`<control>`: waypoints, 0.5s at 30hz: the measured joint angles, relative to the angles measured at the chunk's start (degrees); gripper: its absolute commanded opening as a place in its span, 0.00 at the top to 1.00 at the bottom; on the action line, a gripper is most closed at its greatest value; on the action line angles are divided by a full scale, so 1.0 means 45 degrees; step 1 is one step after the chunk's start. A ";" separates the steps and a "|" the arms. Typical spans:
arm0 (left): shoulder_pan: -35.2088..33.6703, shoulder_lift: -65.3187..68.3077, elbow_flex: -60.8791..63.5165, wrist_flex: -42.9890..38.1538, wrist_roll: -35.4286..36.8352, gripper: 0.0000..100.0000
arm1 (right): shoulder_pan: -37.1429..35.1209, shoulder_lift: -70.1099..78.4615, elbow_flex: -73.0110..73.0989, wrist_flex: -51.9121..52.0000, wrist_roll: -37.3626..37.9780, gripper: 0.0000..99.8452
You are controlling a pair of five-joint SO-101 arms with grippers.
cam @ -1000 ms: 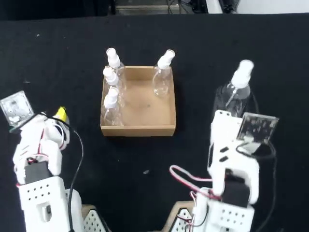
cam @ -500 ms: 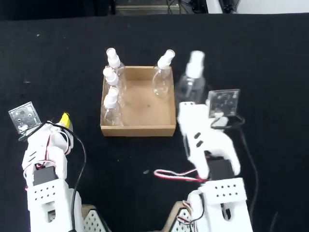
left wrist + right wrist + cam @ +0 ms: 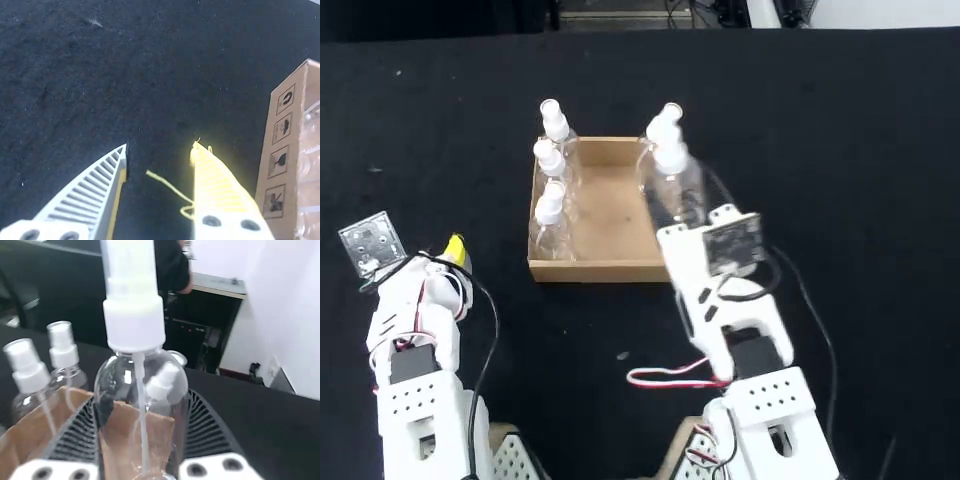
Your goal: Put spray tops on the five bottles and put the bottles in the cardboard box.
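cardboard box (image 3: 605,268): three bottles (image 3: 550,162) inside left, fifth bottle (image 3: 677,186) over right wall.

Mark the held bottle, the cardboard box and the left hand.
held bottle (image 3: 147,382), right wrist view, clear body
cardboard box (image 3: 605,268), high view, front wall
left hand (image 3: 159,147), left wrist view, midway between fingertips

Left gripper (image 3: 159,146) near base, fingers (image 3: 90,200) spread; right gripper (image 3: 142,400) extended forward, clamped on bottle (image 3: 125,375).
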 measured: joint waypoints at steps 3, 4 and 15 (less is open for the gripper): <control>0.0000 0.0000 0.0039 -0.0020 0.0000 0.82 | 0.1543 0.0000 -0.0176 0.0000 -0.0684 0.99; 0.0000 0.0000 0.0039 -0.0020 0.0000 0.82 | 0.2168 0.0000 -0.0293 0.0000 -0.0742 0.99; 0.0000 0.0000 0.0039 -0.0039 0.0000 0.82 | 0.7912 0.1368 -0.2286 -0.0039 -0.0547 0.99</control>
